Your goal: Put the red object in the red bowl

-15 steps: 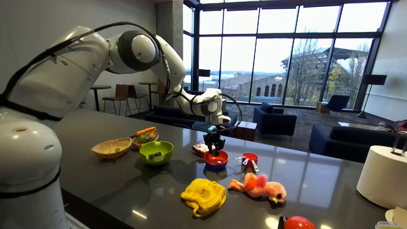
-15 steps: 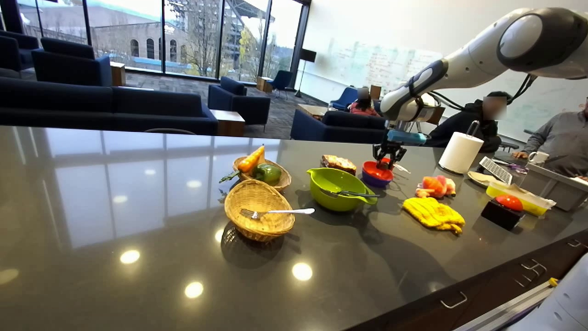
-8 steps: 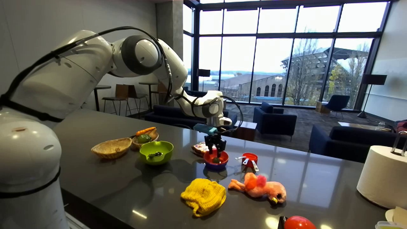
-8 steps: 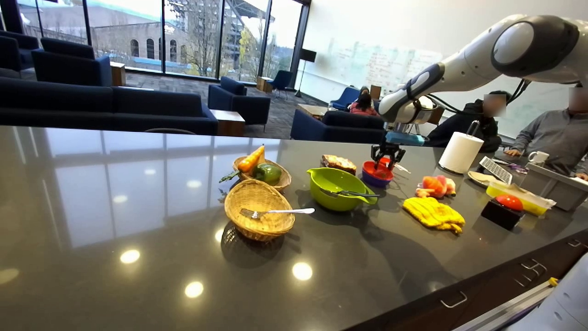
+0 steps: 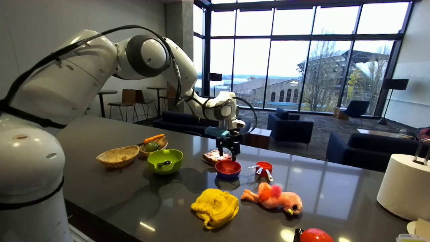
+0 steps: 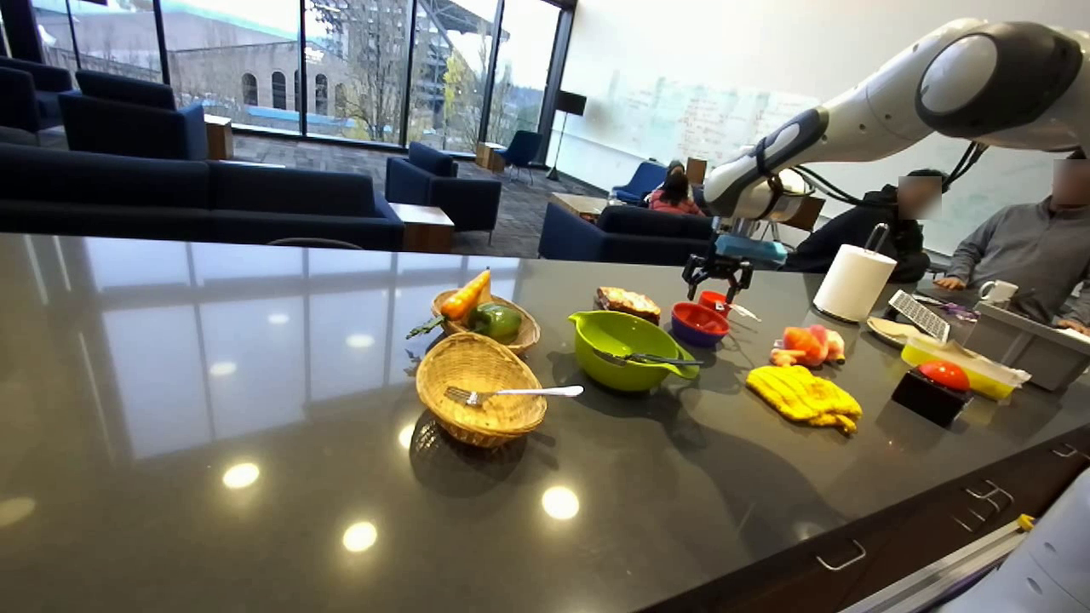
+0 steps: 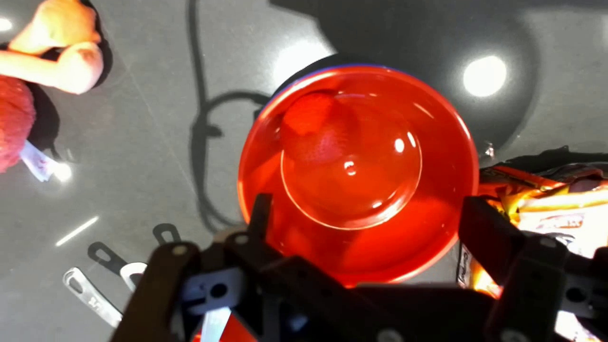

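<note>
Red object (image 7: 311, 121), likely light, best pinched across its middle, lies in the red bowl (image 7: 441, 156) below spread, empty fingers (image 7: 490, 240).

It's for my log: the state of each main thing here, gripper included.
Red bowl: upright, red object inside
Gripper: open, holding nothing
Green bowl: upright, utensil inside
Fork basket: fork lying in it
Produce basket: carrot and green item inside
Yellow knit item: crumpled
Pink plush: lying down
Paper towel roll: upright

Writing on the whiteboard (image 6: 724, 123), print on the wrapper (image 7: 555, 209) and marks on a metal handle (image 7: 93, 297) cannot be read.
</note>
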Motion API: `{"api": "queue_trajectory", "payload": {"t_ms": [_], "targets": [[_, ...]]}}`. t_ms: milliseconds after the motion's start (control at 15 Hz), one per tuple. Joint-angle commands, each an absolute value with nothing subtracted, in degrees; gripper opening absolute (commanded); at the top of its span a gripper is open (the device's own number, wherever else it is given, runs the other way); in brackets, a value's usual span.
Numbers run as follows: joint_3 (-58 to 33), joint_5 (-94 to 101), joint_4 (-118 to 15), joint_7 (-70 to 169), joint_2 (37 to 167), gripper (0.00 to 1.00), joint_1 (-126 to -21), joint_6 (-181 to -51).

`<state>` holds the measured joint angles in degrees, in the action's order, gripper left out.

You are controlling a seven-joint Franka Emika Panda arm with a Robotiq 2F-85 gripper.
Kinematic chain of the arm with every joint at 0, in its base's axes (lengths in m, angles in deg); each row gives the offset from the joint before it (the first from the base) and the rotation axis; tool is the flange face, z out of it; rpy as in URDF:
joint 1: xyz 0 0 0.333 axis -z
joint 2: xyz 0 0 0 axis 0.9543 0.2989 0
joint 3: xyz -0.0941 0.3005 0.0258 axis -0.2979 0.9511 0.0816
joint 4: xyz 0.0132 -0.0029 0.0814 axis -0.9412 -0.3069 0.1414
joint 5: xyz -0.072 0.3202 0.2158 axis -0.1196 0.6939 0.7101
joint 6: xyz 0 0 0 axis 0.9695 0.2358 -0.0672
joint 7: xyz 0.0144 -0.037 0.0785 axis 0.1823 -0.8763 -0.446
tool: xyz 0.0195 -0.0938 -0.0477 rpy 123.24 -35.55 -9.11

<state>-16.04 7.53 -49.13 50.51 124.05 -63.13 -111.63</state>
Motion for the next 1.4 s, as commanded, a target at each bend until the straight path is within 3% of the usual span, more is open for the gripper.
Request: {"api": "queue_trajectory", "payload": {"t_ms": [0, 1333], "targets": [[-15.7, 8.0, -51.3, 50.7, 119.4, 1.0, -63.3, -108.8], [-14.9, 6.9, -68.2, 49.3, 100.3, 1.0, -66.5, -104.8]]}}
